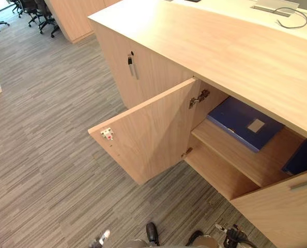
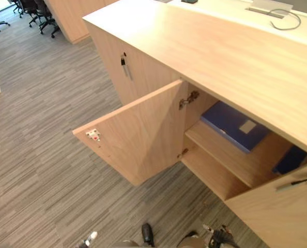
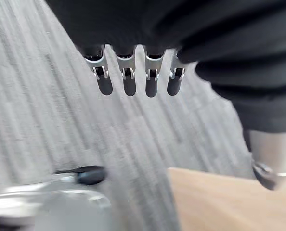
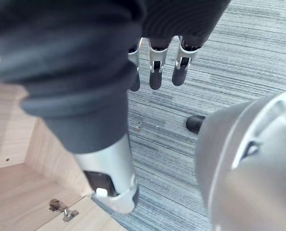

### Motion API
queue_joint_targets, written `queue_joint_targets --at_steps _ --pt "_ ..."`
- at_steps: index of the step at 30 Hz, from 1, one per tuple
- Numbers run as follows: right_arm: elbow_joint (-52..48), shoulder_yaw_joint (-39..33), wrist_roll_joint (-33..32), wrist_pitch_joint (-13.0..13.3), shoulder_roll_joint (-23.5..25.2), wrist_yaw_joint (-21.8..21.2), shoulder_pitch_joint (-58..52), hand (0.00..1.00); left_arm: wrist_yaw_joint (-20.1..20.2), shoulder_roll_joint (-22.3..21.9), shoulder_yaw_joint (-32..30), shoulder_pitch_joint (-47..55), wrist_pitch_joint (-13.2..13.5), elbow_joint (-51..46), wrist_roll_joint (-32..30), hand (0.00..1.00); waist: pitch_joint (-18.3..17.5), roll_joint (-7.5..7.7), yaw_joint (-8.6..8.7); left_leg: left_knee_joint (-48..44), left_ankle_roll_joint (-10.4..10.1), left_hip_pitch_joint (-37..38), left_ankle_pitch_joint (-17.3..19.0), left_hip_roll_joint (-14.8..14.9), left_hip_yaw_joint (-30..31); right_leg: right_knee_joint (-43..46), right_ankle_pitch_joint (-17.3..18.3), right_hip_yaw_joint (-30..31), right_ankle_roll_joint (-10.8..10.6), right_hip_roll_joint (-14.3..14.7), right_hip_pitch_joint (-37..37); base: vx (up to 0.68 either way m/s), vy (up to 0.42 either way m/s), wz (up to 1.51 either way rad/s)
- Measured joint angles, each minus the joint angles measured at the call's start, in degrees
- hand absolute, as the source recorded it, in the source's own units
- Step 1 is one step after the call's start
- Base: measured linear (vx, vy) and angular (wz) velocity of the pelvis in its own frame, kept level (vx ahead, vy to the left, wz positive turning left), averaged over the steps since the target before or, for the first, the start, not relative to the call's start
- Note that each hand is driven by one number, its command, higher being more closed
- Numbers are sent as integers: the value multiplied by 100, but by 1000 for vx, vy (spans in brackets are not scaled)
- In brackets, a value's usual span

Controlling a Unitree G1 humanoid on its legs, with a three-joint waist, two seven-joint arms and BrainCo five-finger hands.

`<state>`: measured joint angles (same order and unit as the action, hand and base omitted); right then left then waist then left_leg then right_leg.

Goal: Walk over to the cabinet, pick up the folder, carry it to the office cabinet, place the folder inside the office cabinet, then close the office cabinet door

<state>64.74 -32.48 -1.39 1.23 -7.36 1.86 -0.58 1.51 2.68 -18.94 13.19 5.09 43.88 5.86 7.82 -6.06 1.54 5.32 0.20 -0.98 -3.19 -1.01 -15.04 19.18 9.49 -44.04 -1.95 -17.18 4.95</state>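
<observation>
Left hand (image 3: 128, 86): slack, empty
Right hand (image 4: 155, 79): slack, empty
Folder (image 1: 244, 124): on cabinet (image 1: 205, 51) shelf (image 1: 231, 155)
Tip: step closer, reach past door (image 1: 148, 134)

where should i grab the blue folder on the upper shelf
The blue folder lies flat on the upper shelf with the cabinet top close above, so nothing fits from above. Probably best: reach straight in through the open front, pinch its near edge and slide it out.

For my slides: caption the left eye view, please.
Open cabinet, blue folder flat on its upper shelf, grey carpet around.
</observation>
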Motion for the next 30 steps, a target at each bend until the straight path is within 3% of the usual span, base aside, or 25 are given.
queue_joint_targets --at_steps 3,7,11,16,23,26,30 --pt "-101 4 20 -18 131 -17 -230 0 -83 42 -426 -354 -29 -1018 234 0 -16 -13 54 0 -11 -5 39 29 -45 -96 -36 41 26 71 -12 55 25 -10" --pt "-206 5 30 -73 187 -100 -401 0 -170 538 -837 -1015 -135 -1054 241 0 -55 -6 136 -3 -28 21 57 70 -159 -91 -66 157 10 139 0 75 6 -15" --pt "-212 -1 27 -123 221 -177 -459 0 -400 1618 -963 -1903 -288 -542 -160 0 -140 114 144 -8 -130 150 125 179 -372 -100 -65 332 12 263 -13 60 -21 -22" --pt "-210 -5 -33 -121 225 -226 -584 0 -500 2517 -753 -2871 -364 185 -649 0 -148 125 157 -29 -190 213 164 251 -517 -101 -62 431 17 343 -4 17 -26 -14" --pt "-204 -239 -431 -79 455 -290 -822 0 -681 2722 406 -3402 -365 -131 -1616 0 -179 202 218 -29 -247 315 202 269 -725 -103 -66 654 24 383 12 -23 -4 -14" --pt "-197 -408 -448 -16 524 -287 -966 0 -770 2636 913 -2950 -349 -926 -2105 0 -184 240 181 -30 -248 312 203 284 -728 -115 -124 657 111 400 11 -39 13 3" --pt "-142 -521 -443 0 677 -287 -1048 0 -791 2206 1425 -2222 -220 -1834 -2210 0 -252 379 185 -31 -249 314 204 298 -782 -189 -230 671 222 435 16 -69 38 -6"
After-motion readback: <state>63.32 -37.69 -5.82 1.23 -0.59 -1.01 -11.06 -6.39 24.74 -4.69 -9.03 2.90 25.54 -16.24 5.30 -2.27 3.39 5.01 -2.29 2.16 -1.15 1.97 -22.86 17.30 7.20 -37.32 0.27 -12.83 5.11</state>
